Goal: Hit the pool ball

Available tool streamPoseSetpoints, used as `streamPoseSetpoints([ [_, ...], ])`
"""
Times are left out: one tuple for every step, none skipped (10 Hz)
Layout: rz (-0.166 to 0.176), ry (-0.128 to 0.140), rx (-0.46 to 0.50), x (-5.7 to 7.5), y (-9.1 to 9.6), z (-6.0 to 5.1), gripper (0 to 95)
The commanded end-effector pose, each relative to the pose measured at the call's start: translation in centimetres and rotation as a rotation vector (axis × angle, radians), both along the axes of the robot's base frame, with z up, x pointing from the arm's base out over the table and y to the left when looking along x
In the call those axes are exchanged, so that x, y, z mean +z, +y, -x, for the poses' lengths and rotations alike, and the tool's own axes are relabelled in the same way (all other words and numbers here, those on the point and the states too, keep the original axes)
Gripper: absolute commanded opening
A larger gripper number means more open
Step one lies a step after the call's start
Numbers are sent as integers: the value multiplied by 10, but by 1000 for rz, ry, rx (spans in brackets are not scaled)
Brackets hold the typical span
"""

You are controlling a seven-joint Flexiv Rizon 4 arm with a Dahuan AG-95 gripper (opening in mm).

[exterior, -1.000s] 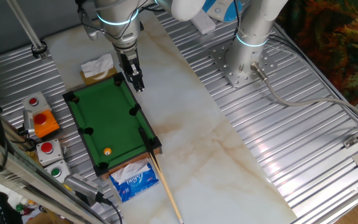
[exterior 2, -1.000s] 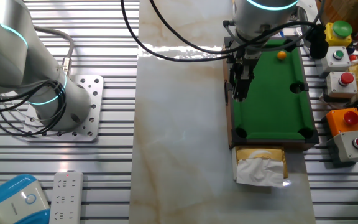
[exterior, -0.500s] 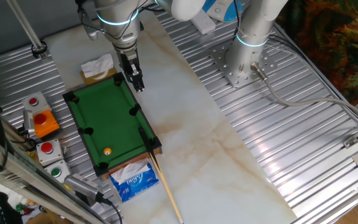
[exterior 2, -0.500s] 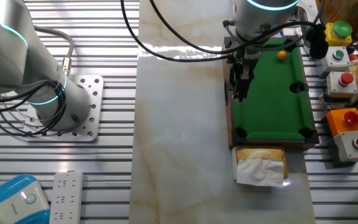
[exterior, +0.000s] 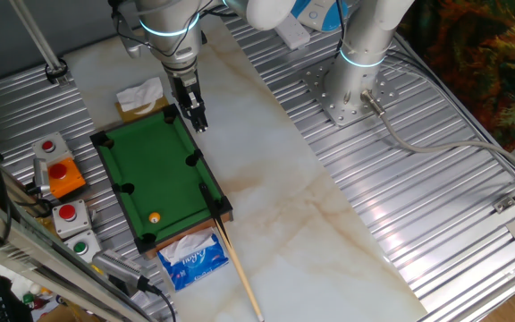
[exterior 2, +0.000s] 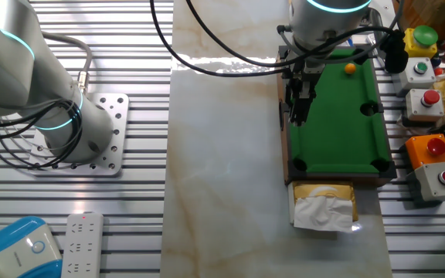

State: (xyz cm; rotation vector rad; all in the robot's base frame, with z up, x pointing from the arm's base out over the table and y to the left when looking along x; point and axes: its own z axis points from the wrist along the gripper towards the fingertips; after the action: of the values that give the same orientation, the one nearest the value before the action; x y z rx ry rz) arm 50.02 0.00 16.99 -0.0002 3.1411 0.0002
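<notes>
The pool ball [exterior: 155, 217] is a tiny orange-yellow ball on the felt of the green mini pool table [exterior: 150, 170], near its near end. In the other fixed view the pool ball [exterior 2: 350, 68] lies near the far end of the pool table [exterior 2: 338, 123]. My gripper [exterior: 198, 122] hangs over the table's right rail at the far end, well away from the ball; it also shows in the other fixed view [exterior 2: 297, 116]. Its fingers look shut with nothing between them. A cue stick [exterior: 231, 259] lies past the table's near right corner.
A yellow tissue box [exterior: 141, 97] sits at the pool table's far end and a blue tissue pack [exterior: 193, 257] at its near end. Push-button boxes [exterior: 61, 176] stand to its left, seen also in the other fixed view [exterior 2: 436, 158]. The arm's base [exterior: 356, 89] is on the right.
</notes>
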Motion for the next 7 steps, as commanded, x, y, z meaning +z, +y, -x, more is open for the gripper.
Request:
streamPoseSetpoints([
  [47,40,1024,0,0,0,0],
  [9,29,982,0,0,0,0],
  [-1,30,961,0,0,0,0],
  [-7,44,1004,0,0,0,0],
  [-10,57,1029,1,0,0,0],
  [-19,80,1074,1,0,0,0],
  [-9,100,1153,1,0,0,0],
])
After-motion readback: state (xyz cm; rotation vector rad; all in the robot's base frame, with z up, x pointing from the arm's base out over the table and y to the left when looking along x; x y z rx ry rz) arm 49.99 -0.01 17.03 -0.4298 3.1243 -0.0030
